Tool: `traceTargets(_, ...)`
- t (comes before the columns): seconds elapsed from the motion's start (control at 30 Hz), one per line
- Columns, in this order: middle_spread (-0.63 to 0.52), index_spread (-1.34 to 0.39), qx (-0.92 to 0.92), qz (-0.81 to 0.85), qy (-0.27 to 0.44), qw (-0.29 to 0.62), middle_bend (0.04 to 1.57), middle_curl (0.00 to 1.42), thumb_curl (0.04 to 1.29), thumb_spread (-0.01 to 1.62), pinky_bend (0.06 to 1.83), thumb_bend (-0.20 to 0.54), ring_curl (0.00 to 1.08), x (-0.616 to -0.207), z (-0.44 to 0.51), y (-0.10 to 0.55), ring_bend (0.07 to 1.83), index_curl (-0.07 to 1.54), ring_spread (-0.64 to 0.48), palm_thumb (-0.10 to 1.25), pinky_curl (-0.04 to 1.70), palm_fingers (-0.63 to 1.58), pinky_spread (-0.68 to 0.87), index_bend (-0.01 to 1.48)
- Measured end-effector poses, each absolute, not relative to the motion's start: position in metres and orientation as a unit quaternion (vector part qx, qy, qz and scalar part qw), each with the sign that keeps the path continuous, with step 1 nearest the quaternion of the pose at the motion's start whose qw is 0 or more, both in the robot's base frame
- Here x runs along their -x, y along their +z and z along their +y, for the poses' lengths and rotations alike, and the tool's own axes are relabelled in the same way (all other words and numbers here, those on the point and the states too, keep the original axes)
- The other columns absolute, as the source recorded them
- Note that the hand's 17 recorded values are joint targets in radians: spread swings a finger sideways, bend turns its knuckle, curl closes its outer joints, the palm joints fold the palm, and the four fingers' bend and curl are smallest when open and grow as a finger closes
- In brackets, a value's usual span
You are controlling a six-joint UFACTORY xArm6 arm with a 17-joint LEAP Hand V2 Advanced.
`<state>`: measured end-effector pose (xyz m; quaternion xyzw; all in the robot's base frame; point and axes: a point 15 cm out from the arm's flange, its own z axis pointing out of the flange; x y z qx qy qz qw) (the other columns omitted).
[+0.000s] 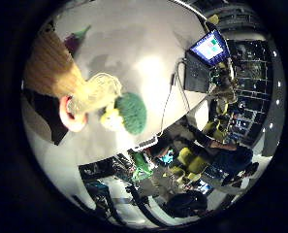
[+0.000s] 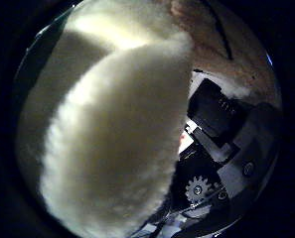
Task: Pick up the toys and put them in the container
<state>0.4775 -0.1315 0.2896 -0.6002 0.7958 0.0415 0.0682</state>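
against the palm, fluffy white plush toy (image 2: 112,134), right hand (image 2: 221,148) fingers curled round it

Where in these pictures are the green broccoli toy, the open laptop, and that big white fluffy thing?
green broccoli toy (image 1: 132,112): little finger side palm view, on its green crown.
laptop (image 1: 210,47): little finger side palm view, on its lit screen.
white fluffy toy (image 2: 117,139): thumb side palm view, on its furry surface, close to the palm.

Thumb-side camera sits against plush toy (image 2: 112,148); little-finger camera overlooks table (image 1: 134,48)
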Motion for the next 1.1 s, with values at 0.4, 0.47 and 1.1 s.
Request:
traceTargets(0.4,-0.4,-0.51,0.728,0.675,0.053,0.112,0.67,0.65,0.42,1.06,0.99,-0.015,0.49,-0.465,0.113,0.345,1.01,0.66,-0.34,1.07,0.43,1.07,-0.55,0.39)
traceTargets(0.47,-0.4,-0.52,0.744,0.656,0.055,0.114,0.67,0.66,0.43,1.06,0.99,-0.016,0.5,-0.462,0.142,0.341,1.02,0.68,-0.34,1.06,0.44,1.07,-0.55,0.38)
traceTargets(1.1,0.14,-0.51,0.813,0.579,0.049,0.017,0.16,0.34,0.37,0.89,0.66,-0.037,0.25,-0.47,0.178,0.244,0.32,0.3,0.25,0.73,0.28,-0.11,0.47,0.12)
